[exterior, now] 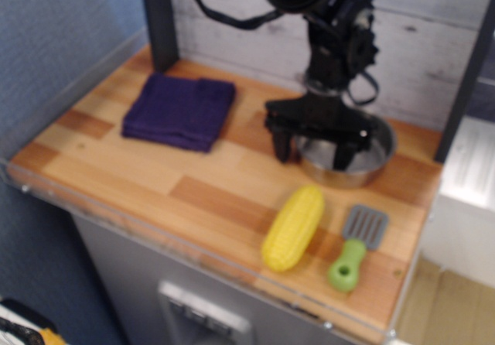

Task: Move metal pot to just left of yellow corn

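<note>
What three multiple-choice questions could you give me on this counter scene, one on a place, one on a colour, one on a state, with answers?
1. Where does the folded cloth lie?
A. back left of the counter
B. inside the pot
C. on the corn

2. What colour is the spatula's handle?
A. red
B. green
C. white

3. How does the end effector stand?
A. raised far above everything
B. lowered at the pot's near rim
C. holding the corn

Answers:
1 A, the purple folded cloth sits back left.
2 B, the spatula has a green handle beside the yellow corn.
3 B, the end effector straddles the metal pot at its near rim; the blur hides whether it grips.
</note>
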Robot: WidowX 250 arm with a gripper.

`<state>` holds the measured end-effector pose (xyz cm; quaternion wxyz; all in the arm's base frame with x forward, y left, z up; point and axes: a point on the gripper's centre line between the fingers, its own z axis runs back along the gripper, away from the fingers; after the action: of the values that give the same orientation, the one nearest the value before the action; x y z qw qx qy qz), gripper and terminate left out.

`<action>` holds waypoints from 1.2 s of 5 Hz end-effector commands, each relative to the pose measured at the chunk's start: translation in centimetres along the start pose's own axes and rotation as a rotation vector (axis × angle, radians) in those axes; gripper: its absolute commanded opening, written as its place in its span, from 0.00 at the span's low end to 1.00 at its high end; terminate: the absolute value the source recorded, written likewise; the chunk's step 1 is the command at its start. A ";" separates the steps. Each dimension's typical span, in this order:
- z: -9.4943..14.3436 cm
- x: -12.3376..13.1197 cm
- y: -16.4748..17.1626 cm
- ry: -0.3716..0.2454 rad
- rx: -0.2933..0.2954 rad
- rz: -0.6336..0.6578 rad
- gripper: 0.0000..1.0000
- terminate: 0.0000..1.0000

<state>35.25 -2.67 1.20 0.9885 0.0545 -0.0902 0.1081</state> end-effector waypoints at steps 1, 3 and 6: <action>1.2 0.5 1.2 -0.020 0.015 0.011 0.00 0.00; 4.3 -0.8 -0.4 -0.043 -0.041 0.016 0.00 0.00; 12.5 -1.1 1.4 -0.173 -0.127 0.149 0.00 0.00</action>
<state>31.76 -3.16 11.92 0.9720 -0.0003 -0.1594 0.1725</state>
